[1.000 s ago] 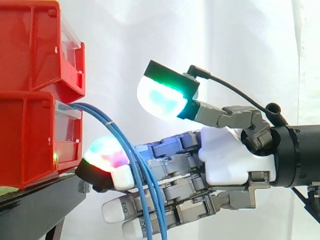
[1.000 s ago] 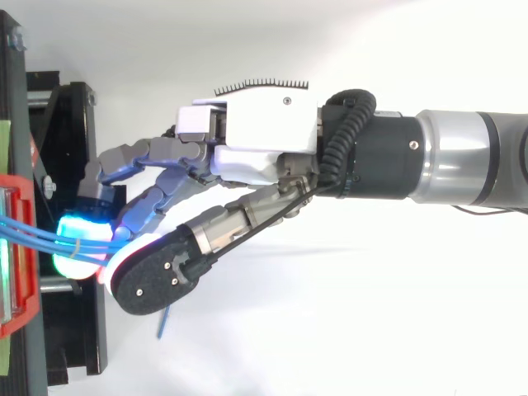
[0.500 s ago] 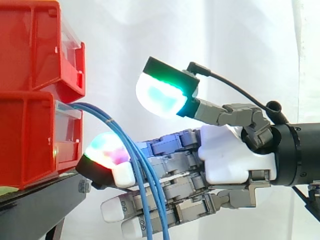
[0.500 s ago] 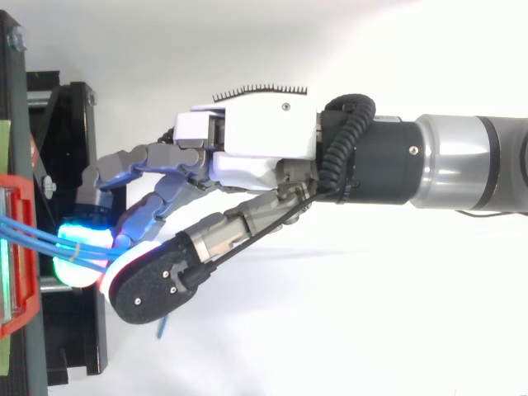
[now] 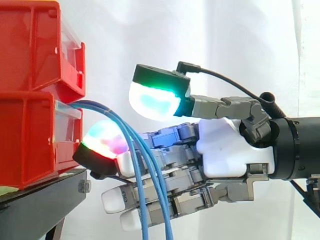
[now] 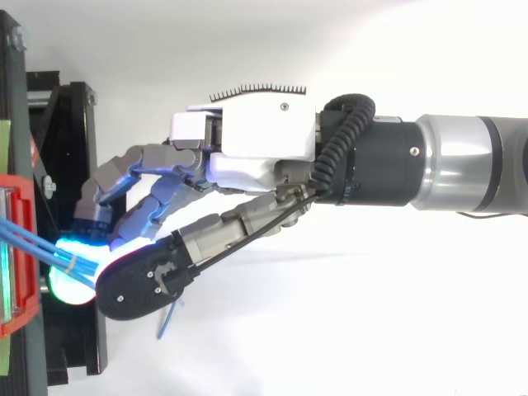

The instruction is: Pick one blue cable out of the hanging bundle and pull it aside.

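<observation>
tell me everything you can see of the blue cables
The blue cables are a few thin, smooth, plastic-looking strands. They leave the front of the lower red bin, arch outward together, then fan apart slightly as they hang down past the bottom of the side view. They cross in front of the fingers of the open hand, beside its glowing fingertip, with the thumb raised above them. From above, a small pale band wraps them near the bin.

No readable text, number, brand or sign anywhere. Stacked red plastic bins: faces plain. White plastic shell of the hand: plain. Pale green strip at the edge of the black metal stand: cut off by the frame edge, any print untellable
</observation>
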Tool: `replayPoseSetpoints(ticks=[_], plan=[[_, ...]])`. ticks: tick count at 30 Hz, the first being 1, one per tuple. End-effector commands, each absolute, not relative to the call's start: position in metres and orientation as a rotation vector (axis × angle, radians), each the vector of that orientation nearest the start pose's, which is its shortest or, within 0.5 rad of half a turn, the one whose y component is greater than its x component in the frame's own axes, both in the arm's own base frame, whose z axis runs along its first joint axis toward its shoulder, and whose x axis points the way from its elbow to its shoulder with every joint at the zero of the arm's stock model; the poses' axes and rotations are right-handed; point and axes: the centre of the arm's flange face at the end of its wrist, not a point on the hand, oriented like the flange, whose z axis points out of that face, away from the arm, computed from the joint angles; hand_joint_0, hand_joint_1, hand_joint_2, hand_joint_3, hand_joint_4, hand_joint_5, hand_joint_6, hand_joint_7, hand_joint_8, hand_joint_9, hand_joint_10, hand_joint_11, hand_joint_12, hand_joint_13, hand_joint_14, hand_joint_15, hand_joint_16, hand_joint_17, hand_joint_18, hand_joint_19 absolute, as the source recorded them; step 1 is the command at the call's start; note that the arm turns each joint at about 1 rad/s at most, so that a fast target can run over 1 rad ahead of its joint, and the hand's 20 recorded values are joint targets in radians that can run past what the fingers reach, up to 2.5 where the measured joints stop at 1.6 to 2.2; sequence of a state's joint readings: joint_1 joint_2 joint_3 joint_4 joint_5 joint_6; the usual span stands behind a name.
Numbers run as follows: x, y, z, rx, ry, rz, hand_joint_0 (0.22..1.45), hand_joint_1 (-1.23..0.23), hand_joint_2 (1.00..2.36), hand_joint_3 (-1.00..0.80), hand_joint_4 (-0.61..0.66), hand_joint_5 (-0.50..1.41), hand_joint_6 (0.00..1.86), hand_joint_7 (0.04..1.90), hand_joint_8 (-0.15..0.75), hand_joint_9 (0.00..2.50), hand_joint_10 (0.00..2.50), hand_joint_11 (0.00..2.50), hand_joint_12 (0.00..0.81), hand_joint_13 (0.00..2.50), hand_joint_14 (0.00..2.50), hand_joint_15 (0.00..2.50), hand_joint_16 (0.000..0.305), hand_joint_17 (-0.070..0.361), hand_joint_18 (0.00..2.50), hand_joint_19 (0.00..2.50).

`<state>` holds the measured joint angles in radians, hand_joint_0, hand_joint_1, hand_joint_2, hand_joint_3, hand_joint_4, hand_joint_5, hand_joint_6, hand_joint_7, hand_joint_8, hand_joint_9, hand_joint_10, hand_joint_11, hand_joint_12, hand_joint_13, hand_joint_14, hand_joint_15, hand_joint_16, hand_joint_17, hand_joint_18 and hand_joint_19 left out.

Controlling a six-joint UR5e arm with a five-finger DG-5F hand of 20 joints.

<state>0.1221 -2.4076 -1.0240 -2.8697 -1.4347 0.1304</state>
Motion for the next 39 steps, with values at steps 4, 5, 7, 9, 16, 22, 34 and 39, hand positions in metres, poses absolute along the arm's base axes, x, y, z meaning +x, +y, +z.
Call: replayPoseSetpoints(ticks=[4,5,7,9,16,22,34,39], plan=[[0.801,-0.052,0.239,1.330,1.155,1.280,0.55,-0.59,1.02,-0.28,0.16,-0.16,0.92,0.75,0.265,0.89,0.02,0.54,0.272,0.69,0.02,0.37,0.048,0.107,0.47,0.34],[0.801,-0.052,0.241,1.330,1.160,1.279,0.55,-0.58,1.01,-0.29,0.16,-0.16,0.92,0.76,0.262,0.90,0.02,0.54,0.272,0.70,0.02,0.38,0.048,0.107,0.47,0.34],[0.801,-0.053,0.243,1.335,1.170,1.276,0.54,-0.55,1.01,-0.33,0.16,-0.16,0.91,0.76,0.264,0.91,0.02,0.54,0.273,0.71,0.02,0.37,0.048,0.107,0.47,0.33],[0.800,-0.054,0.244,1.341,1.176,1.270,0.54,-0.55,1.01,-0.34,0.16,-0.15,0.91,0.76,0.267,0.92,0.02,0.54,0.271,0.71,0.02,0.38,0.048,0.107,0.48,0.34],[0.800,-0.054,0.245,1.349,1.182,1.266,0.55,-0.57,1.01,-0.32,0.15,-0.14,0.92,0.80,0.268,0.98,0.02,0.57,0.267,0.76,0.02,0.40,0.047,0.105,0.50,0.35],[0.800,-0.055,0.246,1.349,1.181,1.265,0.58,-0.66,1.02,-0.18,0.09,-0.11,0.93,0.82,0.287,1.06,0.02,0.61,0.270,0.85,0.02,0.45,0.049,0.110,0.61,0.37],[0.800,-0.059,0.249,1.349,1.188,1.268,0.61,-0.76,1.01,-0.03,-0.04,-0.10,0.94,0.91,0.312,1.14,0.02,0.65,0.295,0.97,0.02,0.49,0.057,0.127,0.75,0.36],[0.799,-0.060,0.250,1.361,1.198,1.259,0.64,-0.77,1.02,-0.12,-0.06,-0.12,0.95,0.91,0.261,1.08,0.02,0.68,0.256,0.92,0.02,0.53,0.048,0.108,0.67,0.40]])
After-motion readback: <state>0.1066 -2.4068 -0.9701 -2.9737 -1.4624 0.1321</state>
